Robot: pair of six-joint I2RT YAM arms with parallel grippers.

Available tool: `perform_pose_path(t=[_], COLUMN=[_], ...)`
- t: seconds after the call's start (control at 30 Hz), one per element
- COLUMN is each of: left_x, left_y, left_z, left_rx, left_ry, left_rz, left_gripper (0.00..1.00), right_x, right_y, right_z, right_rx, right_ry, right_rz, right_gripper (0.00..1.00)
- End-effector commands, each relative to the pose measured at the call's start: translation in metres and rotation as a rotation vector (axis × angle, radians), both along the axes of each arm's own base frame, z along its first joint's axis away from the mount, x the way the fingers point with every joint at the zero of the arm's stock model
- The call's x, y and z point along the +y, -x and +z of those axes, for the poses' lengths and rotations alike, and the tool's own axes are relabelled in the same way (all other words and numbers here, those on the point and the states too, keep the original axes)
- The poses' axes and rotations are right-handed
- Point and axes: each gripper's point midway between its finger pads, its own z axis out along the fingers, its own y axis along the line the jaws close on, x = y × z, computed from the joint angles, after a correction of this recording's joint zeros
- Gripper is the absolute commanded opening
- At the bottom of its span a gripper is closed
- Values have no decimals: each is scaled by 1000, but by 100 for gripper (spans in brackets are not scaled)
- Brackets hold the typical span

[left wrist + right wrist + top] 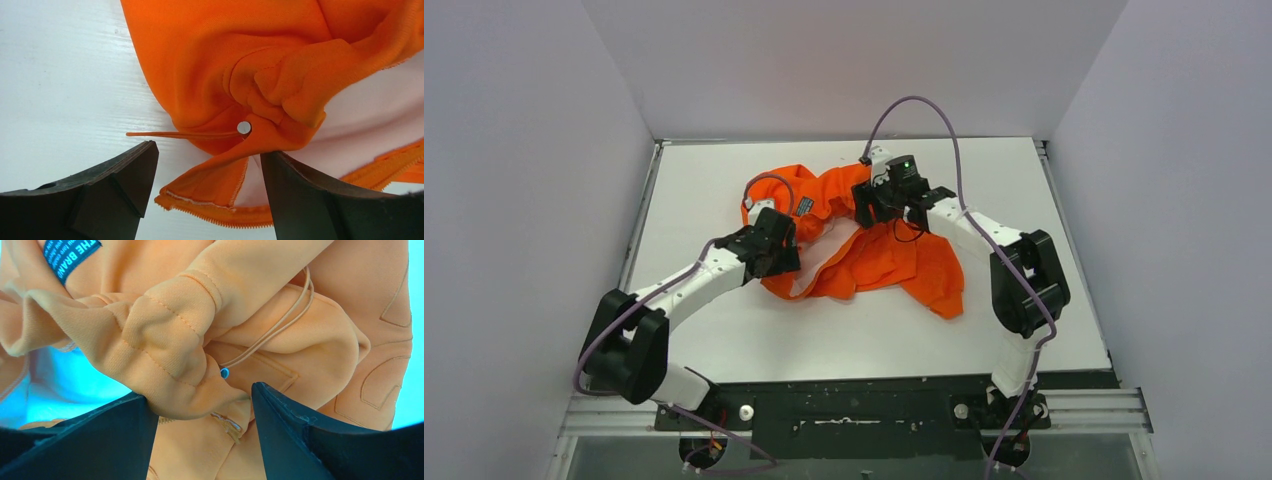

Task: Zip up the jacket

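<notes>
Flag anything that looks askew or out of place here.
The jacket lies crumpled in a heap rather than flat: its pale lining is turned out, the zipper edge lies loose and unjoined, and a drawstring trails onto the table.

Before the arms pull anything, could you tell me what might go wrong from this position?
1. The right jaws straddle a thick bunched fold of the crumpled jacket; closing there may grab several layers, not the zipper edge.
2. The drawstring lies just beyond the left jaws, near the toothed hem, and could snag.
</notes>
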Motion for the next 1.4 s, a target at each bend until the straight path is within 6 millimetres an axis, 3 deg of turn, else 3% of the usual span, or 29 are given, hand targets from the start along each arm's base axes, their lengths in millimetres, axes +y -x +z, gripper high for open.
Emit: perform_pose_path(t=[0.0, 0.07, 0.17, 0.23, 0.3, 0.33, 0.37, 0.47, 0.57, 0.77, 1.03, 1.17, 1.37], left_x=[-8, -12, -17, -17, -17, -17, -16, -15, -14, -8, -6, -12, -15], left_y=[-19, -22, -25, -28, -30, -30, -30, -29, -28, -21, -9, 6, 34], left_z=[-5, -9, -9, -2, 10, 17, 27, 54, 94, 186, 323, 390, 474], left_rx=[-44, -41, -43, -65, -96, -112, -131, -178, -243, -396, -624, -760, -957], left_ry=[27, 38, 53, 63, 74, 80, 86, 107, 131, 166, 212, 274, 346], left_rz=[33, 29, 22, 24, 25, 25, 25, 17, 5, -44, -148, -233, -352], left_gripper=[75, 73, 58, 42, 23, 11, 0, 0, 0, 0, 0, 0, 0], right_x=[16, 17, 20, 19, 17, 16, 13, 6, -8, -40, -69, -71, -75], right_y=[-20, -20, -22, -24, -26, -26, -27, -25, -19, 3, 58, 92, 137], right_z=[34, 34, 36, 40, 45, 50, 54, 72, 101, 177, 292, 345, 419], right_rx=[-93, -92, -94, -97, -108, -115, -122, -149, -204, -349, -570, -664, -801], right_ry=[-85, -93, -102, -105, -103, -107, -108, -113, -121, -168, -292, -372, -493], right_rz=[22, 27, 28, 24, 11, 2, -14, -50, -106, -220, -279, -246, -171], right_gripper=[64, 60, 47, 37, 20, 6, 0, 0, 0, 0, 0, 0, 0])
